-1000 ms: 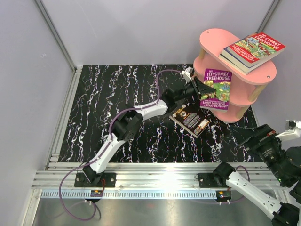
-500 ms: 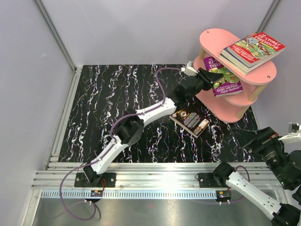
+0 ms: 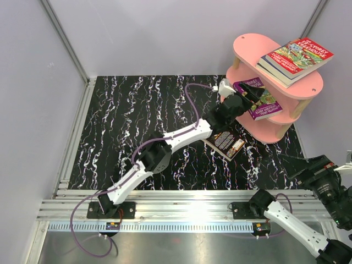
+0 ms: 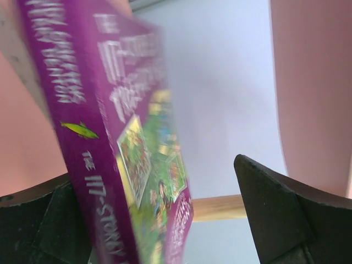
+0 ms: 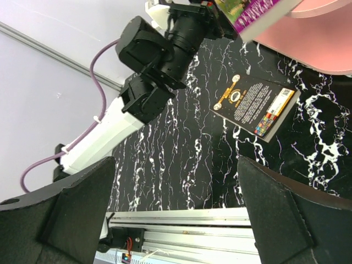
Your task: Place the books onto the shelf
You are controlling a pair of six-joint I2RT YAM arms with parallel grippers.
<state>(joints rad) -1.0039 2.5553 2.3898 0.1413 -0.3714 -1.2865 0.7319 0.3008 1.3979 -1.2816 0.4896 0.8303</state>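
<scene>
Backing the left pincer [image 3: 252, 92] straight out along its own line is, to my mind, the way to finish this step well. Its jaws stand wide apart at the middle tier of the shelf [image 3: 247, 47], at upper right of the overhead frame. The purple book [image 3: 263, 102] lies on that tier. In the left wrist view the book leans against the left finger, with open air between it and the right finger, so nothing is clamped. A sideways swing would likely drag the book off, since its near end juts past the board's edge toward the arm. I'd pull clear first, then consider nudging that end further in.

The right pincer [image 5: 175, 165] hangs at lower right, jaws spread, holding nothing.

One black-covered book [image 3: 225, 140] lies flat on the marbled surface [image 3: 126, 121], just in front of the shelf's foot, and is not yet shelved. A stack topped by the red book [image 3: 297, 55] sits on the top tier, overhanging its right end.

Writing: the purple spine in the left wrist view reads "THE 117-STOREY" before the frame cuts it off. The red cover shows "STOREY TREEHOUSE". The black cover carries a round emblem and a barcode, but its text is too small for me to read.
</scene>
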